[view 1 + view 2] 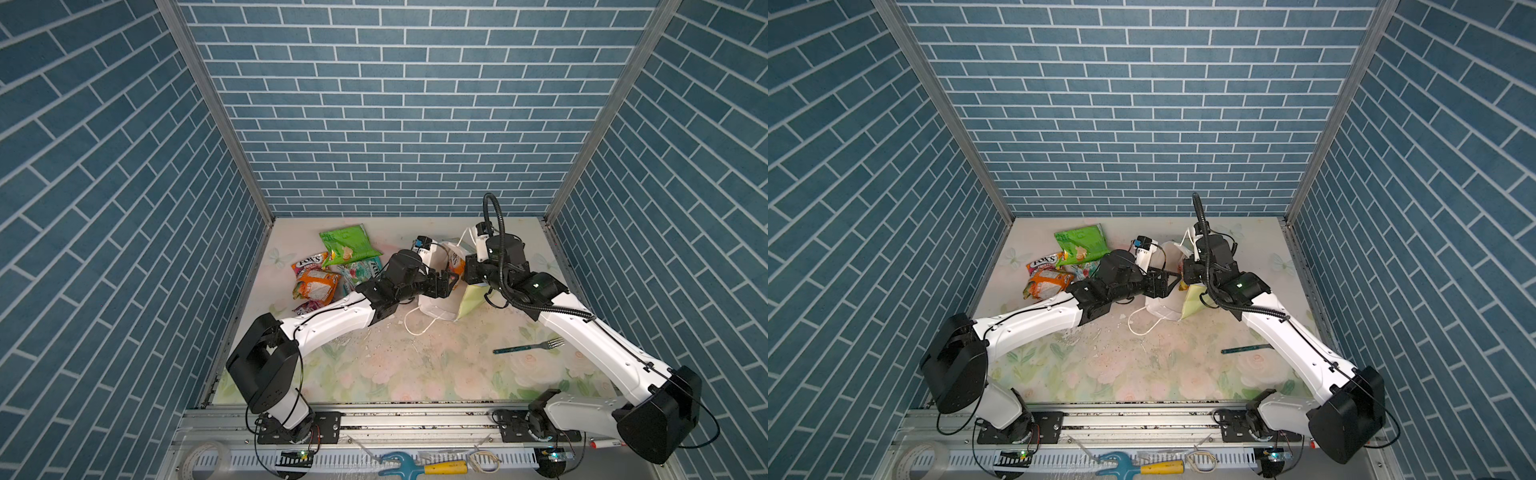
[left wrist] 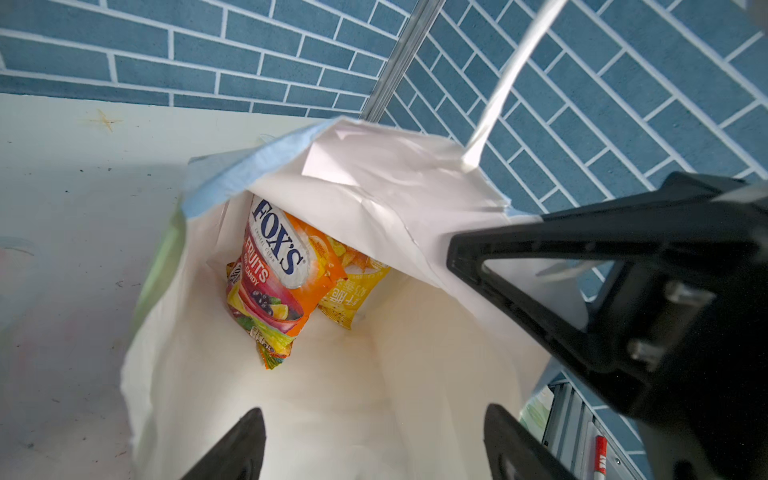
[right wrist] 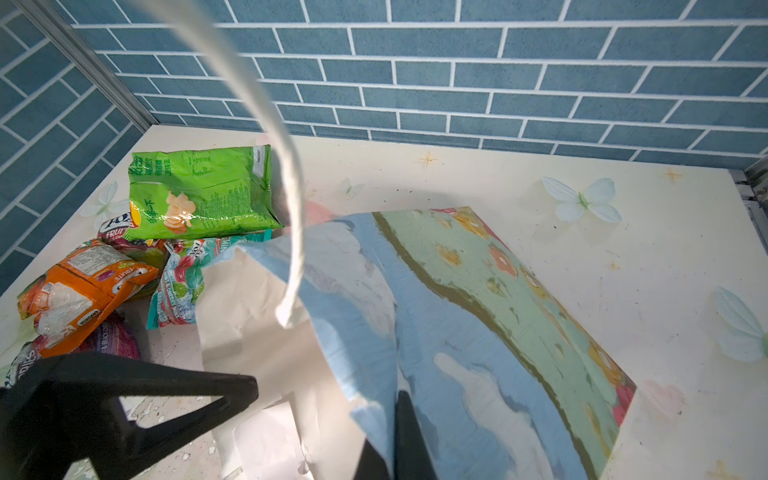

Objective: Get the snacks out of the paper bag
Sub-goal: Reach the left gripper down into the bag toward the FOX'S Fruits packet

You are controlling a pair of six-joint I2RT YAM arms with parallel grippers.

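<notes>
The tall paper gift bag (image 1: 436, 309) (image 1: 1163, 309) is white inside, with a sky-and-clouds print and pale yellow side panels. It sits mid-table towards the back, between the two arms. In both top views the arms partly cover its mouth, and it cannot be told whether it stands upright or leans. Its contents show best in the left wrist view. A multicoloured crinkly FOX'S fruit-candy packet (image 2: 274, 270) lies at the bottom, and a yellow plastic packet (image 2: 353, 297) is largely hidden behind it.

The left gripper (image 2: 374, 444) is spread wide at the bag's mouth and holds nothing. Its fingertips are cut off by the picture edge. The right gripper (image 3: 405, 419) is clamped on the bag's rim, and paper conceals its pads.

Left of the bag, a bright green chip bag (image 1: 349, 245), an orange crinkly packet (image 1: 313, 286) and a teal FOX'S packet (image 1: 363, 270) lie overlapping. A purple packet (image 1: 303, 308) is mostly hidden by the left arm. A white cord handle (image 1: 415, 328) trails on the floral-printed table (image 1: 415, 374). A teal-handled metal fork (image 1: 528, 347) lies apart, near the right arm.
</notes>
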